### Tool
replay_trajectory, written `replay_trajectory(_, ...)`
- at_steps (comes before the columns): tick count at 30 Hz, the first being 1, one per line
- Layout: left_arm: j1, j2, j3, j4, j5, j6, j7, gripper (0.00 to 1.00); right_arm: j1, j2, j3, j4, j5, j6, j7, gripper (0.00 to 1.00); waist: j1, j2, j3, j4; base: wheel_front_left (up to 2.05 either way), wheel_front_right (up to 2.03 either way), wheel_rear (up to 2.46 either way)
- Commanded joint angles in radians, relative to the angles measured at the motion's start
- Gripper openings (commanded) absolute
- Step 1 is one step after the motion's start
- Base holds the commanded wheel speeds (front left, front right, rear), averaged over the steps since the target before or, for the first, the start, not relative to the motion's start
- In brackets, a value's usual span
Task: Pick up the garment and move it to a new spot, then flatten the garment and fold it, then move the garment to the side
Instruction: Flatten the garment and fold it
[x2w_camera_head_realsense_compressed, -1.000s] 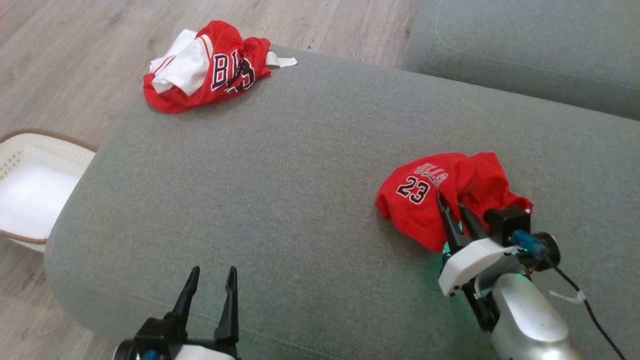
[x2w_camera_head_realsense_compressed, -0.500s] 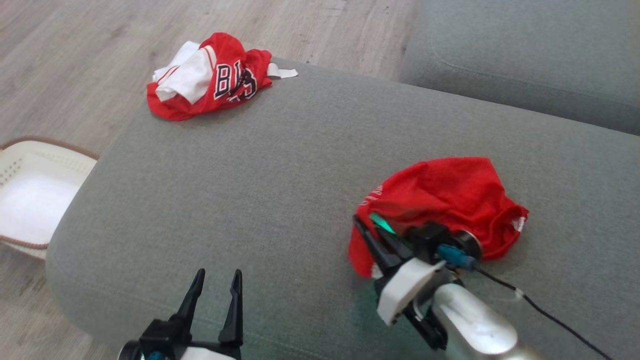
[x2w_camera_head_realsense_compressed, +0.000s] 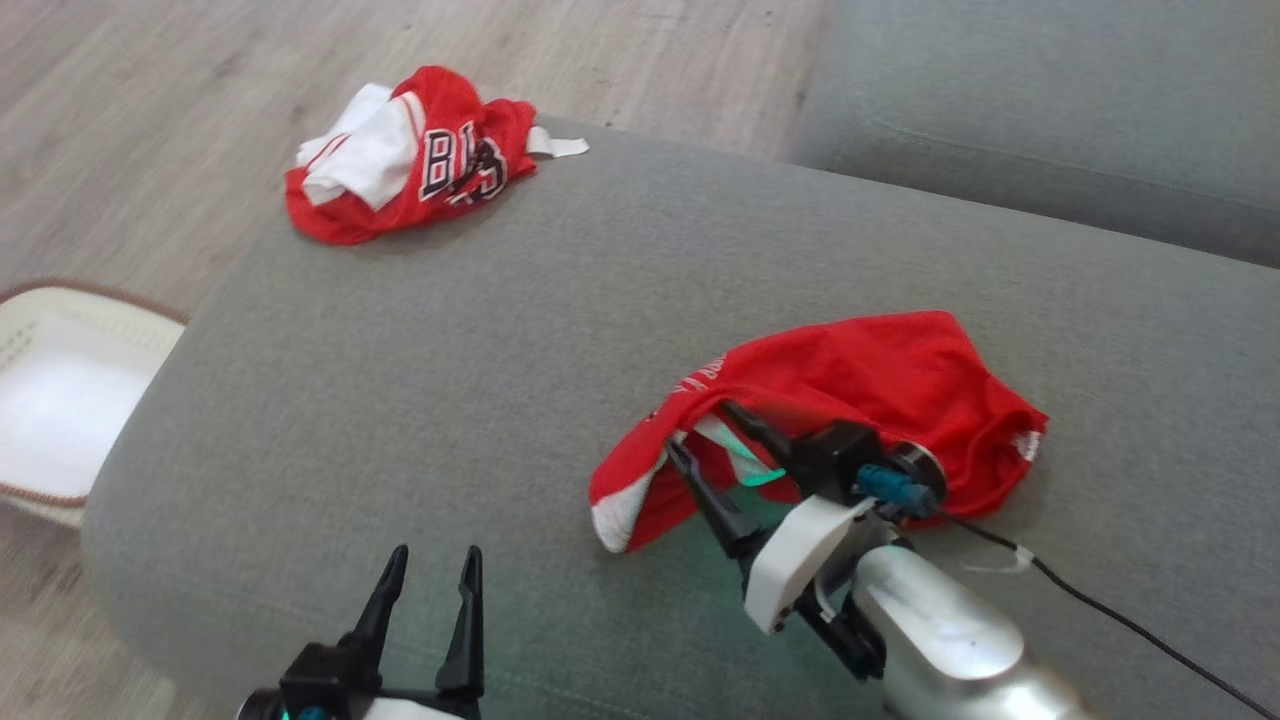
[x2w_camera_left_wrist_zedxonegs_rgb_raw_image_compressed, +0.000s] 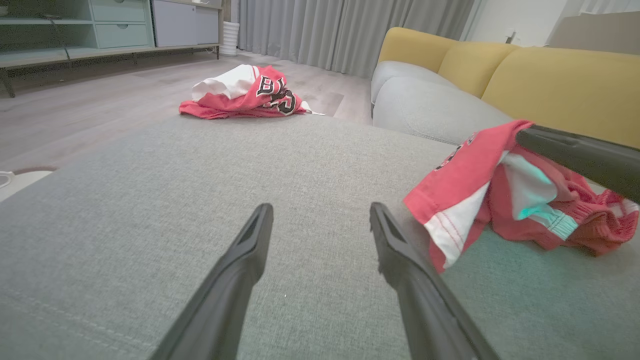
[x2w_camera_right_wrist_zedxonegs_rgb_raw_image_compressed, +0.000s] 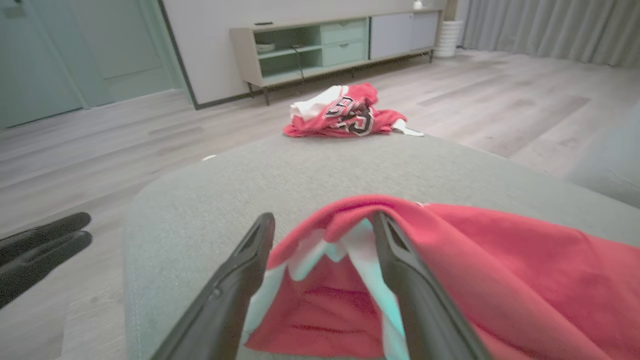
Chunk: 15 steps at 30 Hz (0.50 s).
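Note:
The garment (x2w_camera_head_realsense_compressed: 880, 380), a red jersey with white trim, lies crumpled on the grey sofa cushion (x2w_camera_head_realsense_compressed: 480, 350) right of centre. My right gripper (x2w_camera_head_realsense_compressed: 702, 430) stands open at the jersey's near-left edge. Its far finger is under a lifted fold, its near finger beside the white hem. In the right wrist view the garment (x2w_camera_right_wrist_zedxonegs_rgb_raw_image_compressed: 500, 260) drapes over the right-hand finger of that gripper (x2w_camera_right_wrist_zedxonegs_rgb_raw_image_compressed: 324, 220). My left gripper (x2w_camera_head_realsense_compressed: 436, 552) is open over bare cushion near the front edge, apart from the cloth. The left wrist view shows that gripper (x2w_camera_left_wrist_zedxonegs_rgb_raw_image_compressed: 320, 207) with the garment (x2w_camera_left_wrist_zedxonegs_rgb_raw_image_compressed: 465, 170) to its right.
A second red and white jersey (x2w_camera_head_realsense_compressed: 400, 160) is bunched at the cushion's far left corner. A white basket (x2w_camera_head_realsense_compressed: 40, 340) with a brown rim sits on the wooden floor to the left. Another grey cushion (x2w_camera_head_realsense_compressed: 1050, 110) lies beyond at the upper right.
My right gripper pulled the garment's edge left and toward me, stretching the cloth out and hiding the number 23, then opened its jaws. The left gripper stayed put.

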<state>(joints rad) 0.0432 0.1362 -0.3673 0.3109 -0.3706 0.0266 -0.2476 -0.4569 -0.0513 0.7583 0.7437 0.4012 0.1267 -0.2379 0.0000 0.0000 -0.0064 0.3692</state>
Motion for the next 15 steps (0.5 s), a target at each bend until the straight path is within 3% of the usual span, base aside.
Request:
replay_trajectory(1, -0.034, -0.003, 0.031, -0.027, -0.004, 0.004, -0.008, 1.0, -0.038, 0.001, -0.013, -0.016, -0.011, 0.004, -0.013, 1.0, 0.0, 0.0, -0.008, -0.016, 0.0, 0.0, 0.0)
replay_trajectory(12, -0.019, 0.006, 0.041, -0.051, -0.006, 0.016, -0.011, 1.0, 0.159, 0.001, -0.263, -0.07, -0.165, 0.004, -0.024, 1.0, 0.0, 0.0, -0.014, -0.091, 0.0, 0.0, 0.0)
replay_trajectory(15, -0.019, 0.004, 0.037, -0.053, -0.006, 0.015, -0.012, 1.0, 0.21, 0.001, -0.286, -0.078, -0.185, 0.004, -0.024, 1.0, 0.0, 0.0, -0.001, -0.089, 0.0, 0.0, 0.0)
